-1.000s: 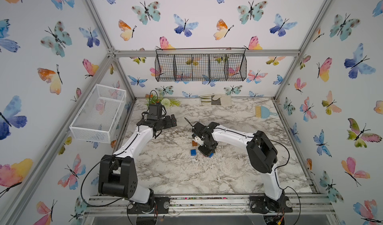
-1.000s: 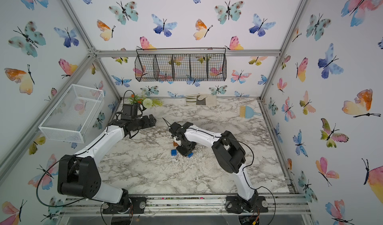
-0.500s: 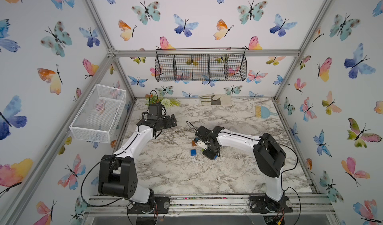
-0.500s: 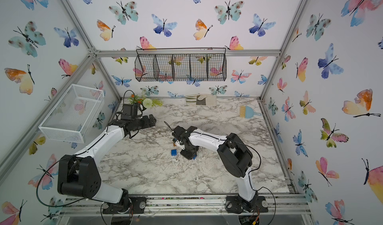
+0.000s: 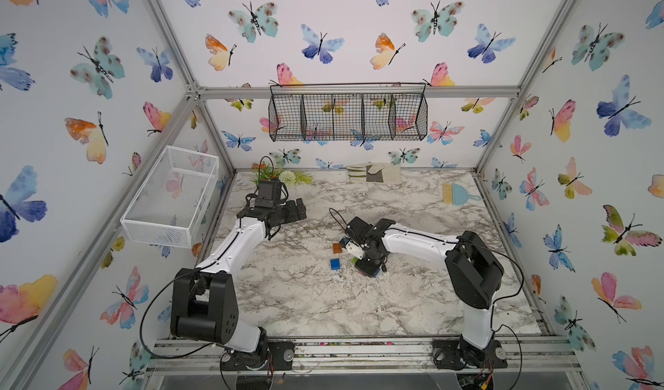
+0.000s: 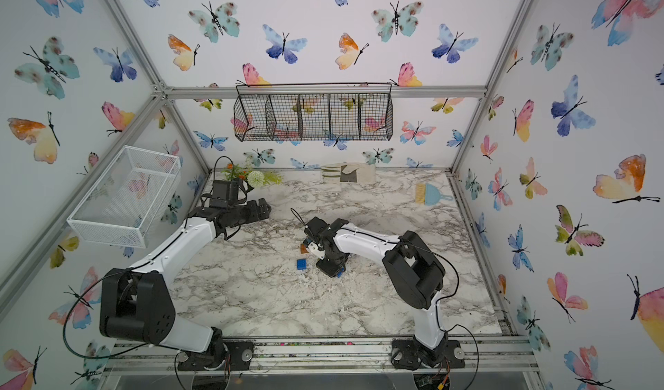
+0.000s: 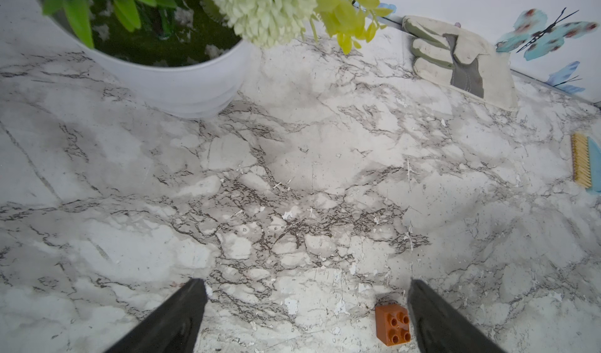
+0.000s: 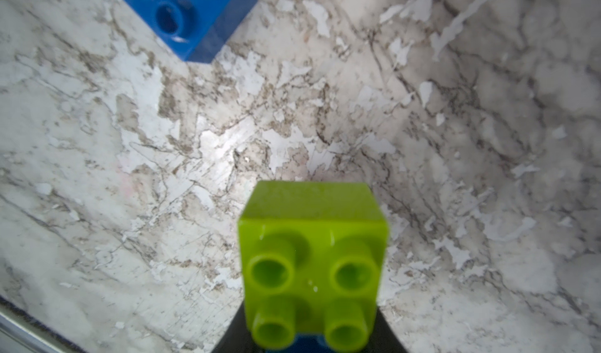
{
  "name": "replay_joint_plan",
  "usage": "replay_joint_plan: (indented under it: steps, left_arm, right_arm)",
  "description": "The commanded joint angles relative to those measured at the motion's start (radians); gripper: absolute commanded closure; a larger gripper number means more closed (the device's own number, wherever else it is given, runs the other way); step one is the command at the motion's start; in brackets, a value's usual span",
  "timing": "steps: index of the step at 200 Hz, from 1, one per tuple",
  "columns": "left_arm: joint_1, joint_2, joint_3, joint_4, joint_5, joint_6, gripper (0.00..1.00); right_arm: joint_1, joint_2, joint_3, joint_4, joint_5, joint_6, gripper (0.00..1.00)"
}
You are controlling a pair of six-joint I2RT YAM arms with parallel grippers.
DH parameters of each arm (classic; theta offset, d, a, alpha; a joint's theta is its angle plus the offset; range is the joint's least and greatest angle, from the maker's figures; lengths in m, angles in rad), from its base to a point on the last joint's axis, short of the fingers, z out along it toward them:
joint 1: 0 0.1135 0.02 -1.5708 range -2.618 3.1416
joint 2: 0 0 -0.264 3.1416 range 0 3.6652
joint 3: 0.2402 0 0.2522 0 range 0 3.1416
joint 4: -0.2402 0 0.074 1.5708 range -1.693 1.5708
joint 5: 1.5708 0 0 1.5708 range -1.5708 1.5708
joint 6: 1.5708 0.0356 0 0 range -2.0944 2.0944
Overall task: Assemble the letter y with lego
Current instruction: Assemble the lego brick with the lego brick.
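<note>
Right pincer (image 5: 367, 264) is clamping the green brick (image 8: 312, 257) just beside the loose blue brick (image 8: 195, 16) on the table (image 5: 287, 298); left pincer (image 7: 307, 289) is hanging open, apart from it. Risk: green brick twisting under pressing, studs misaligning.

No legible text or labels

2 white arms (image 5: 237, 240), black joints (image 5: 203, 305), black cables (image 5: 141, 325).

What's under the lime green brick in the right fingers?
A sliver of blue brick shows past the lime green brick, between the right fingers. The green brick covers the rest, so its shape and any further bricks are hidden.
</note>
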Motion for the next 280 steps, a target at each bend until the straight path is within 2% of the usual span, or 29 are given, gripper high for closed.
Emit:
replay_joint_plan:
  steps: [1,29,52,89,123,164,228,258,280]
  left_arm:
    - [0.009,0.002,0.029,-0.019,0.017,-0.005,0.03]
    - [0.009,-0.003,0.029,-0.020,0.011,-0.005,0.03]
    - [0.009,-0.005,0.029,-0.019,0.013,-0.005,0.03]
    - [0.011,-0.004,0.028,-0.018,0.016,-0.005,0.03]
    - [0.012,-0.004,0.028,-0.019,0.014,-0.005,0.03]
    - [0.011,-0.001,0.027,-0.019,0.013,-0.006,0.03]
    - [0.012,0.002,0.027,-0.021,0.013,-0.005,0.03]
    - [0.004,0.009,0.028,-0.022,0.021,-0.005,0.03]
    - [-0.028,0.012,0.027,-0.027,0.026,-0.015,0.03]
  right_arm:
    - [-0.005,0.069,0.045,-0.071,-0.037,0.039,0.96]
    - [-0.005,0.117,0.095,-0.107,-0.010,0.065,0.96]
    - [-0.005,0.132,0.111,-0.139,0.025,0.156,0.97]
    - [-0.005,0.122,0.080,-0.099,0.018,0.272,0.98]
    - [0.010,0.146,0.036,-0.081,0.046,0.293,0.98]
    - [0.036,0.147,-0.017,-0.061,0.152,0.286,0.98]
    - [0.036,0.153,-0.004,-0.053,0.142,0.260,0.98]
    - [0.035,0.116,0.017,-0.009,0.103,0.181,0.98]
    - [0.026,0.067,0.046,0.023,0.156,0.079,0.98]
